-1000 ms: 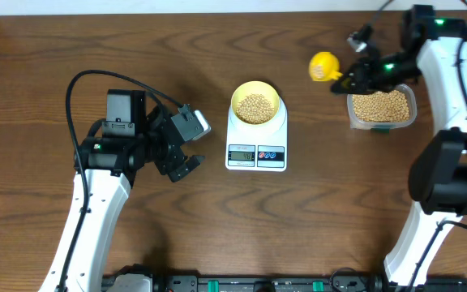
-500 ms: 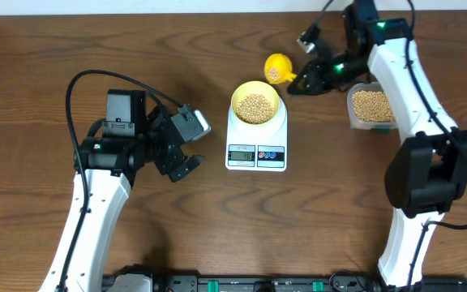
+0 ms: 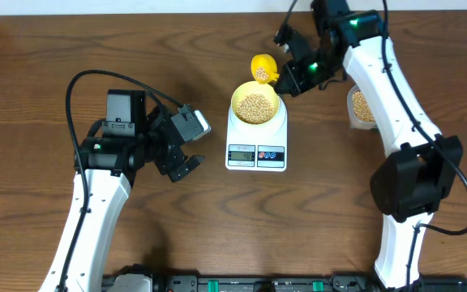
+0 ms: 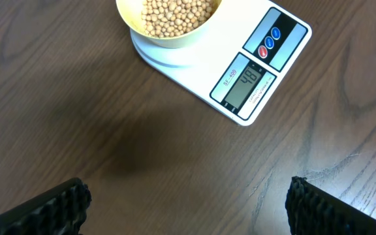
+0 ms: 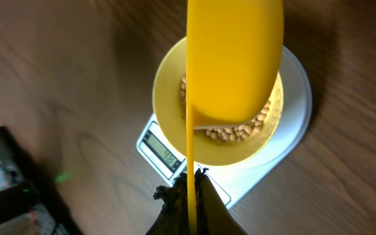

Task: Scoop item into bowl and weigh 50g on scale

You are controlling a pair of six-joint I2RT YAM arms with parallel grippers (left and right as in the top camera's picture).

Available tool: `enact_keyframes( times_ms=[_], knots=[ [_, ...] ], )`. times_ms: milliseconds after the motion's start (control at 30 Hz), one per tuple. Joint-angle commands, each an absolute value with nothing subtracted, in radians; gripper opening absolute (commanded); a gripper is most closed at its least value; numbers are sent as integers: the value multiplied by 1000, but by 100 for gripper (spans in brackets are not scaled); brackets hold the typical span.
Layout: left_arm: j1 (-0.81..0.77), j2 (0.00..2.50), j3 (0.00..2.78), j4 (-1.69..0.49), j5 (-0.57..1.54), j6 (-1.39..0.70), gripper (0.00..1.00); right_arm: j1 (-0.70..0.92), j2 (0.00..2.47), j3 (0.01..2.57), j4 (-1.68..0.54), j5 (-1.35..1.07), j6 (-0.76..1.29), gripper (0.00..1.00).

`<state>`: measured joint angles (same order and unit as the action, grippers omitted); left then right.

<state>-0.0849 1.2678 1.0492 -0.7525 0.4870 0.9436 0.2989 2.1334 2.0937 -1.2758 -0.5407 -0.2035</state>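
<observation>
Desk (image 3: 39, 49): dark wood grain; carries every item listed below.
Right arm: reaches in from 3 o'clock across the tub to the bowl's 1 o'clock side; right pincer (image 3: 286, 79) clenched on the scoop's thin handle.
Left arm: parked at 8 o'clock of the scale, well apart from it; left pincer (image 3: 186, 168) released, jaws wide, nothing between them.
Scale (image 3: 256, 152): white, at desk centre; display and three buttons at its 6 o'clock edge; digits lit, appearing to read slightly under target; judged sensitive to any touch or nudge.
Tub (image 3: 351, 113): clear, at 3 o'clock of the bowl, partly hidden under the right arm; holds the bean stock; no obstacle to the pour, but it lies under the arm's return path.
Bowl (image 3: 234, 104): pale yellow, seated on the platform at the scale's 12 o'clock end; roughly half full; judged light and liable to slide if the scoop strikes its rim.
Scoop (image 3: 263, 66): bright yellow, held above the bowl's 12 o'clock rim; stiff plastic by appearance; the handle is the correct hold; whether it is tipping cannot be told.
Beans (image 3: 255, 108): small, tan, round; most of those seen lie in the bowl; judged hard, light, smooth and prone to roll and bounce; best added as a slow trickle from low height; overshoot is the main risk so near target.
</observation>
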Motion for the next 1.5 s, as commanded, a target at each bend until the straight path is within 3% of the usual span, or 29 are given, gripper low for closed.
enact_keyframes(
  times_ms=[0, 833, 1467],
  knots=[
    [-81, 1274, 1040, -755, 481, 953, 98, 322, 2136, 2122, -1279, -450, -200, 1],
    [-81, 1274, 1040, -755, 481, 953, 98, 396, 2136, 2122, -1280, -271, -279, 1],
    [-81, 1274, 1040, -755, 481, 953, 98, 370, 2136, 2123, -1275, -400, -281, 1]
  ],
)
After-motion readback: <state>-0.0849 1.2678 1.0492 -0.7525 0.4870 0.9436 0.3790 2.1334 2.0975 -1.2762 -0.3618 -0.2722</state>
